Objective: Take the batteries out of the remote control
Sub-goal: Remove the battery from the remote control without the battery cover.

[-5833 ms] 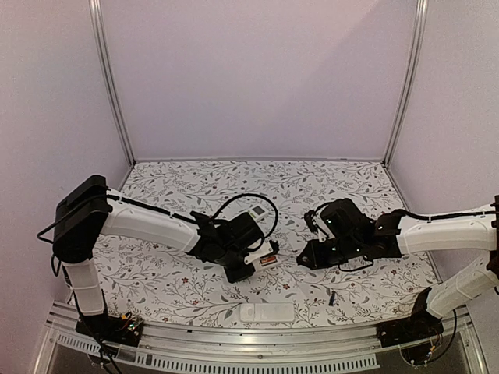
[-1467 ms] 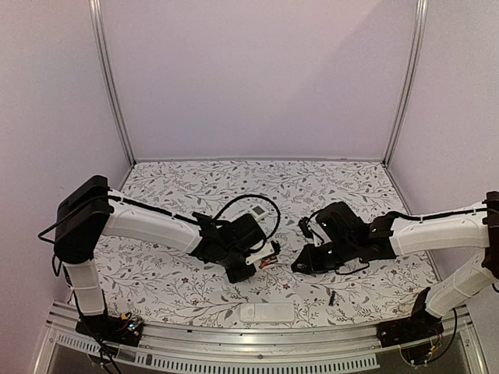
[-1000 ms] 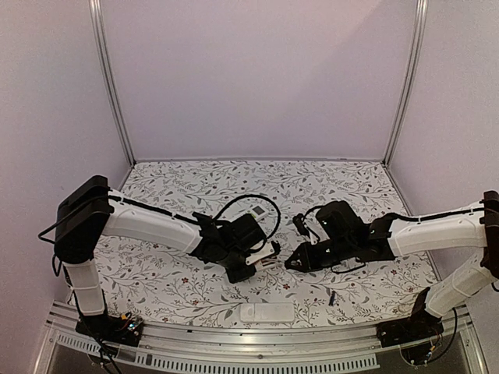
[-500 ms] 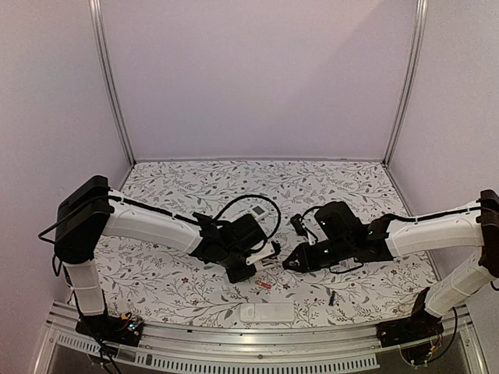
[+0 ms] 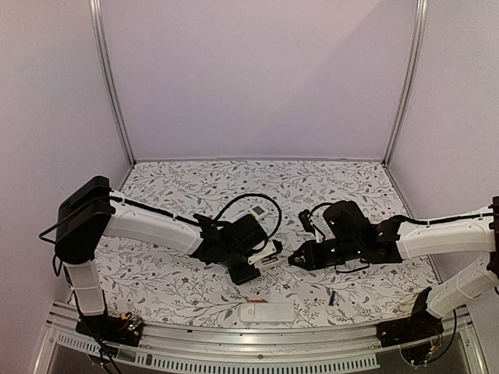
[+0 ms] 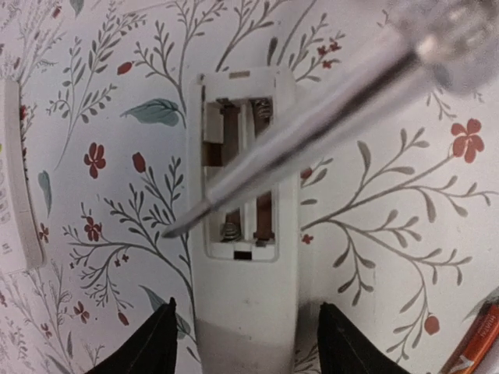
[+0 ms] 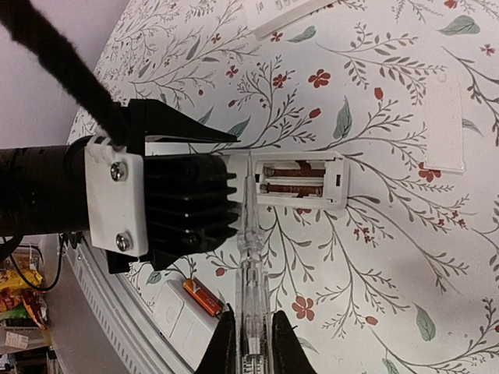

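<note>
Remote (image 6: 245, 312) bay empty — orange batt. (image 6: 477, 348) lies nearby.

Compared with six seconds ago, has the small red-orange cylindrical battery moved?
Yes. The red-orange battery left the white remote control and went toward the near edge, now lying beside the fixed flat white plastic piece.

1 left hand (image 5: 265, 257), 1 right hand (image 5: 299, 257), 1 remote (image 6: 245, 312) with 2 slots (image 6: 263, 220), 1 screwdriver (image 7: 249, 273), 1 orange battery (image 7: 204, 296), 1 dark battery (image 5: 330, 298) lower right, 1 white flat piece (image 5: 267, 312) bottom centre
</note>
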You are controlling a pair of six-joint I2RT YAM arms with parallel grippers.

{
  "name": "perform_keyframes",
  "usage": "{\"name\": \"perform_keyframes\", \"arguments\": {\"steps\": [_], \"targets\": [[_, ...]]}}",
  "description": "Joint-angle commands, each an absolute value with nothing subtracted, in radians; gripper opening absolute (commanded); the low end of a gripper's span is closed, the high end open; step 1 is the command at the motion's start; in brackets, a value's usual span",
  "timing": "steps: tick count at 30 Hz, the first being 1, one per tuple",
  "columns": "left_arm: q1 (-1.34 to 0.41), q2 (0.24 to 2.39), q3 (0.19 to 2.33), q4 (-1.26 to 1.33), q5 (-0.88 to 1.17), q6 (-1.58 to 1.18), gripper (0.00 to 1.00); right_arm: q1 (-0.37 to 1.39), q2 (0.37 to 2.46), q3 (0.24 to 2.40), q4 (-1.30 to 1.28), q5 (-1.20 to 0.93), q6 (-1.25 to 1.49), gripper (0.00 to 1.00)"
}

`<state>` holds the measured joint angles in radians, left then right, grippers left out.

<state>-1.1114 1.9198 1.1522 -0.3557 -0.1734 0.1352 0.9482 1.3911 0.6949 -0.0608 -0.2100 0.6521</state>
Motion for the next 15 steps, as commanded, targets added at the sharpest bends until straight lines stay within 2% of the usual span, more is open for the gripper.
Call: {"name": "perform_keyframes", "arguments": {"steps": [1,6,15], "targets": [[-1.119,1.928,1.120,-0.374,-0.158,0.131,0.66,0.950,1.319,0.658,-0.095,-0.100,0.683,0.00],[-1.113,1.881,1.115,-0.353,-0.177,0.120,0.71,0.945,1.264,0.627,-0.125,-0.016,0.726,0.00],[-1.108,1.692,1.050,-0.234,-0.275,0.088,0.72,0.902,1.203,0.511,-0.083,0.039,0.793,0.00]]}}
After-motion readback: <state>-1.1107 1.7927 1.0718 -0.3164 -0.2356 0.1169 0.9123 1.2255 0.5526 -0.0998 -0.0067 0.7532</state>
